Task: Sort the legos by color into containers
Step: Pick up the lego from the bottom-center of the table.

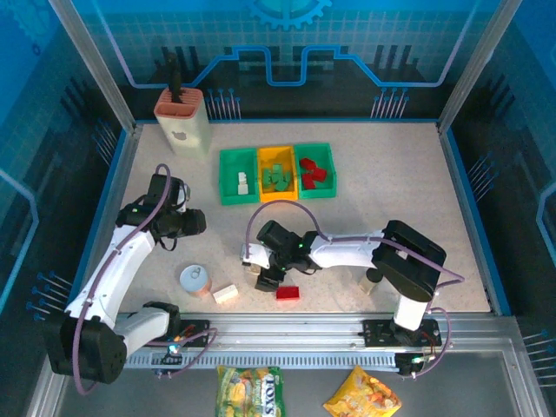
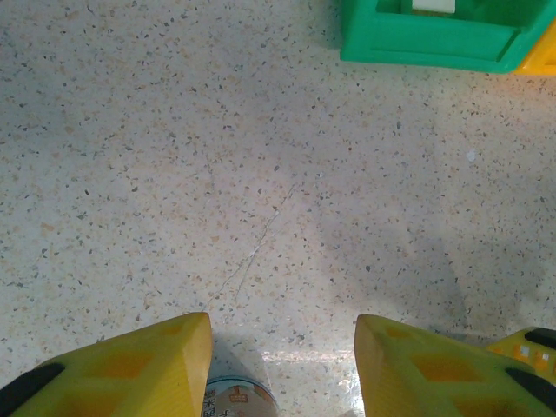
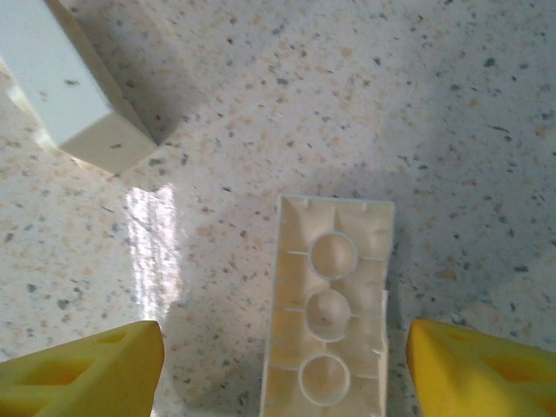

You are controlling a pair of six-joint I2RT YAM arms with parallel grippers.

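The containers (image 1: 276, 198) stand in a row at the back middle: a green bin with cream legos (image 1: 241, 182), a yellow bin with green legos (image 1: 278, 177), and a green bin with red legos (image 1: 314, 171). My right gripper (image 1: 263, 276) is low over the table and open. A cream lego (image 3: 330, 304) lies underside up between its fingers (image 3: 104, 369), with a gap on each side. Loose on the table near the front are a red lego (image 1: 287, 293) and a cream lego (image 1: 226, 294). My left gripper (image 2: 282, 347) hangs open with nothing between its fingers, over bare table left of the bins.
A round can (image 1: 195, 280) stands near the front left, and its top (image 2: 239, 400) peeks in under my left fingers. The beige knife block (image 1: 182, 117) is at the back left. A pale block (image 3: 69, 87) lies just beyond the right gripper. Snack bags (image 1: 250, 389) lie off the front edge.
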